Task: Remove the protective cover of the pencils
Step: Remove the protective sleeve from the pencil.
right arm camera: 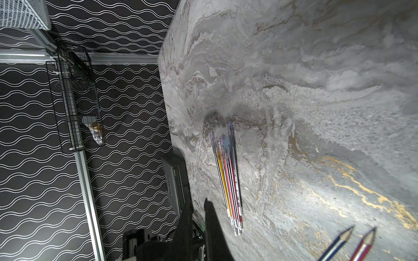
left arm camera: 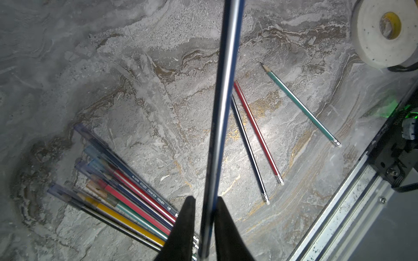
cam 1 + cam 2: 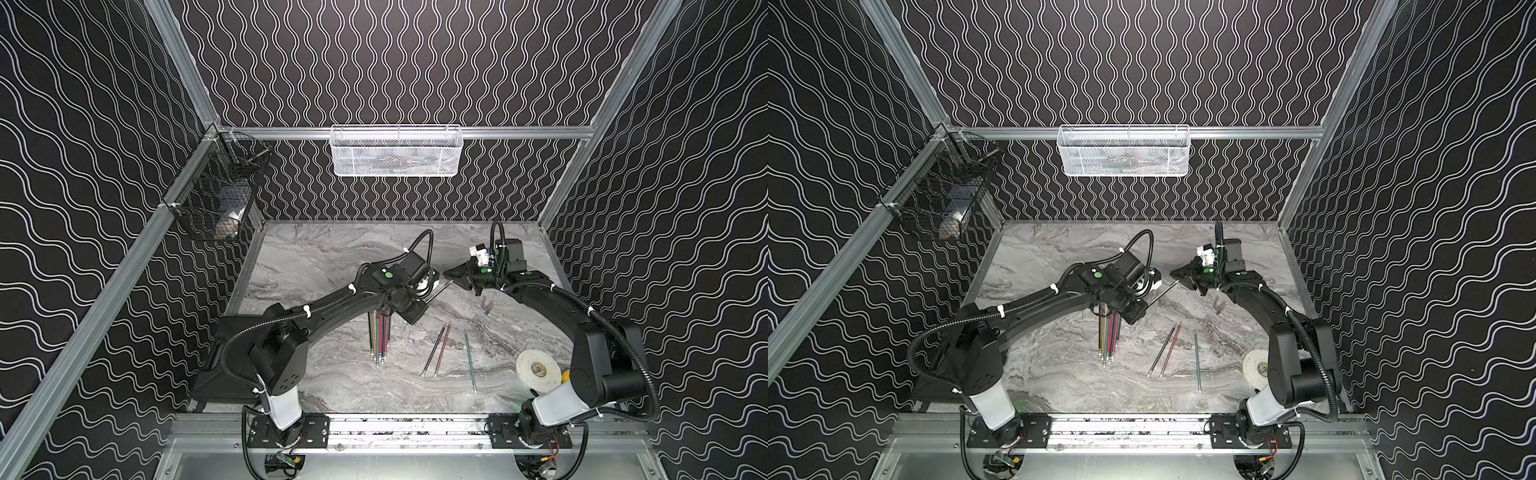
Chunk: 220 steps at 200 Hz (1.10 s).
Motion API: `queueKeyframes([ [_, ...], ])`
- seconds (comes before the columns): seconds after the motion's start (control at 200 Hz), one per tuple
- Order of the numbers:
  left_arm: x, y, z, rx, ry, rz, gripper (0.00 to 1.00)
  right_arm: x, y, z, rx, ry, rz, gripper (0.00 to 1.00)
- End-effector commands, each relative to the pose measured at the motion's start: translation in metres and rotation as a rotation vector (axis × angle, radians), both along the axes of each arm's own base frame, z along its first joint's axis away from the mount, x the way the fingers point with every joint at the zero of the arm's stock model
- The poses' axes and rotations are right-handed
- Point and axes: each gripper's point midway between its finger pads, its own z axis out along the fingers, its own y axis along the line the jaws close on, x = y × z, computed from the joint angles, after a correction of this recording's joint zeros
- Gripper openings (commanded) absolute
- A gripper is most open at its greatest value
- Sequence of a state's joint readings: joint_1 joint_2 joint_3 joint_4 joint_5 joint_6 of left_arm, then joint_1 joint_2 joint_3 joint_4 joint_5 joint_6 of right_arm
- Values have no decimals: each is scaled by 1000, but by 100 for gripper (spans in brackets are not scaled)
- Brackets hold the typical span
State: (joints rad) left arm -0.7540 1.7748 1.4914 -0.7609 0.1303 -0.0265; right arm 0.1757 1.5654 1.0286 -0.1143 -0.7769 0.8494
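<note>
- Left claw [image 2: 204, 200], seen from the left wrist, is clamped on one dark pencil [image 2: 228, 67]. A black finger [image 2: 184, 226] sits on each side of the shaft, which runs up towards the camera and out of frame, lifted off the marbled table [image 2: 135, 67].
- Same view: a bundle of pencils [image 2: 126, 192] lies on the table just beside the fingers, in yellow, green, red, blue and black. Each point sits under a translucent cover [image 2: 90, 137].
- Well apart from the bundle lie three loose pencils, black [image 2: 250, 151], red [image 2: 257, 131] and green [image 2: 300, 105]. The green one's sharpened point is bare. A white tape roll [image 2: 380, 34] sits beyond them.
- Right wrist view: the right claw [image 1: 197, 204] shows two dark fingers close together with nothing visible between them. The bundle [image 1: 228, 180] lies on the table beyond, covers on its far ends. Two bare sharpened points, blue [image 1: 337, 244] and red [image 1: 364, 244], enter at the frame's edge.
- Both top views: the right claw [image 3: 448, 274] [image 3: 1173, 273] tapers to a closed point in the air, just beside the free end of the dark pencil [image 3: 440, 289] [image 3: 1163, 293]. Whether they touch I cannot tell.
- The bundle [image 3: 379, 340] lies mid-table, its far end hidden under the left wrist. The loose pencils [image 3: 443, 350] lie between it and the tape roll [image 3: 525, 365].
</note>
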Motion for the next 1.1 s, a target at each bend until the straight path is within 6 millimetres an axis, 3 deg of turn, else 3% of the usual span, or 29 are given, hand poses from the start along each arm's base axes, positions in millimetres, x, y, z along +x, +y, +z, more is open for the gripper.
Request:
queueKeyframes([
  [0.0, -1, 2, -3, 17, 1, -10, 20, 1, 2, 9, 12, -18, 6, 0],
  [0.085, -1, 1, -3, 14, 3, -14, 9, 0, 2, 8, 11, -14, 7, 0],
  [0.19, -2, 0, -6, 17, 13, -16, 8, 0, 2, 7, 24, -11, 5, 0],
  [0.235, -3, 0, -7, 15, 19, -21, 0, 0, 2, 7, 25, -13, 5, 0],
  [0.34, -3, 1, -9, 24, 25, -16, 0, -2, 2, 6, 17, -12, 8, 0],
  [0.395, -2, 3, -10, 29, 20, -6, 0, -3, 1, 4, 9, -12, 8, 17],
  [0.455, -3, 5, -11, 34, 18, 5, 0, -4, -3, 2, -14, -13, 1, 30],
  [0.555, -4, 6, -13, 31, 22, 12, 0, -8, -9, 0, -58, -21, -3, 37],
  [0.906, 0, 1, -12, 20, 17, 11, 0, -9, -4, -10, -27, 10, 6, 34],
  [1.096, 1, -1, -14, 20, 23, 4, 0, -6, 1, -9, -8, 7, 10, 24],
])
